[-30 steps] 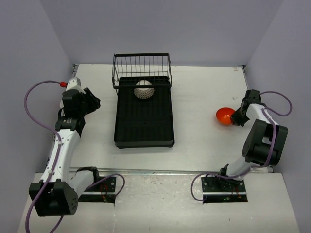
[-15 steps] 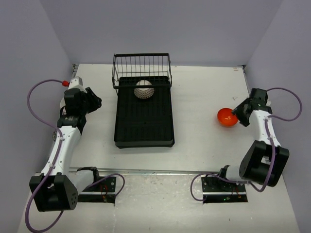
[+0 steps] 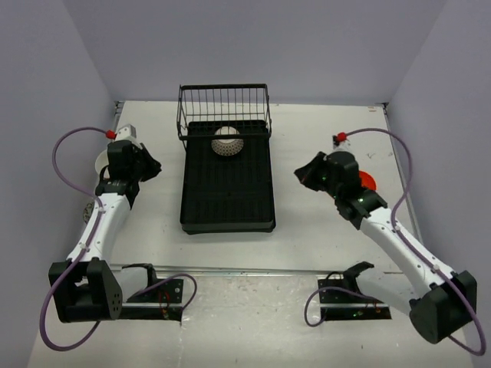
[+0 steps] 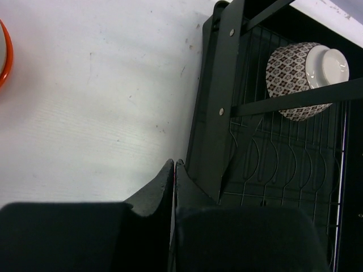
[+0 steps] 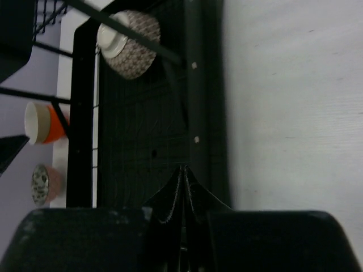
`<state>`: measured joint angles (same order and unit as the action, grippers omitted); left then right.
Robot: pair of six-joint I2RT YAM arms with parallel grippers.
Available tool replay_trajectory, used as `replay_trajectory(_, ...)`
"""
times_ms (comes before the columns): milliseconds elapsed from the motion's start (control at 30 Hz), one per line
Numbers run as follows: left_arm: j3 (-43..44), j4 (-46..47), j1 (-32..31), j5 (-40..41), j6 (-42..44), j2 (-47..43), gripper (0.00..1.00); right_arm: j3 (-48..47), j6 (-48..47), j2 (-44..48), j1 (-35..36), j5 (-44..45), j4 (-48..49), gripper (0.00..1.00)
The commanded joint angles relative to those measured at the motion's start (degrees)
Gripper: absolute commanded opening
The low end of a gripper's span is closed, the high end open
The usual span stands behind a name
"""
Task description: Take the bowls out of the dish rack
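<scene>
1. The large black rectangular plastic dish rack [image 3: 227, 188] lies in the middle of the white tabletop [image 3: 314, 134], between the two arms. Its upright black wire basket [image 3: 224, 106] stands at the far end.
2. One round bowl with a brown-and-white diamond pattern [image 3: 227, 142] sits upside down on the rack's gridded floor. It is at the far end, just in front of the wire basket. The left wrist view shows its plain white foot ring turned upward [image 4: 300, 79].
3. The left hand [image 3: 150, 166] hangs over bare tabletop just beside the rack's left edge. Its black fingers [image 4: 164, 181] are pressed together with nothing between them.
4. The right hand [image 3: 301, 172] hangs over the tabletop to the right of the rack, apart from it and pointing toward it. Its fingers [image 5: 176, 187] are likewise closed tip to tip and empty.
5. A glossy orange bowl [image 3: 369, 181] rests on the tabletop well to the right of the rack. It is partly hidden behind the right arm.
6. In the right wrist view, two more pieces lie beyond the rack's far side, on the left part of the tabletop. One is an orange-and-white cup-shaped bowl [image 5: 41, 122] and the other is a smaller pink speckled bowl [image 5: 41, 184].
</scene>
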<state>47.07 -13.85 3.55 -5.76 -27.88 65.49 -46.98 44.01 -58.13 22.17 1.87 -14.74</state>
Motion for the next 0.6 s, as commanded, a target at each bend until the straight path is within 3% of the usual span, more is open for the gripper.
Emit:
replay_trajectory(0,4.07,1.11,-0.39,-1.10,-0.07,0.86,0.00,-0.99,3.03,-8.29,9.43,5.78,16.75,0.00)
replay_trajectory(67,5.22,0.05,-0.39,-1.88,-0.16,0.86,0.00,-7.11,-3.28,-14.18,12.53,4.29,17.73,0.00)
replay_trajectory(167,6.63,-1.36,-0.39,-2.41,-0.33,-0.01,0.00,-13.90,-22.22,-22.63,19.73,9.72,16.15,0.00)
replay_trajectory(267,6.46,-1.80,-0.39,-2.15,0.01,-1.51,0.00,-16.55,-31.05,-27.12,23.35,15.35,16.76,0.00)
replay_trajectory(467,9.79,-6.89,-0.30,-0.57,2.13,0.33,0.00,-13.59,-39.25,-24.93,28.26,20.27,19.57,0.00)
replay_trajectory(567,9.45,-7.60,-0.30,-0.22,2.30,0.07,0.00,-10.77,-41.63,-23.52,32.21,27.12,21.23,0.00)
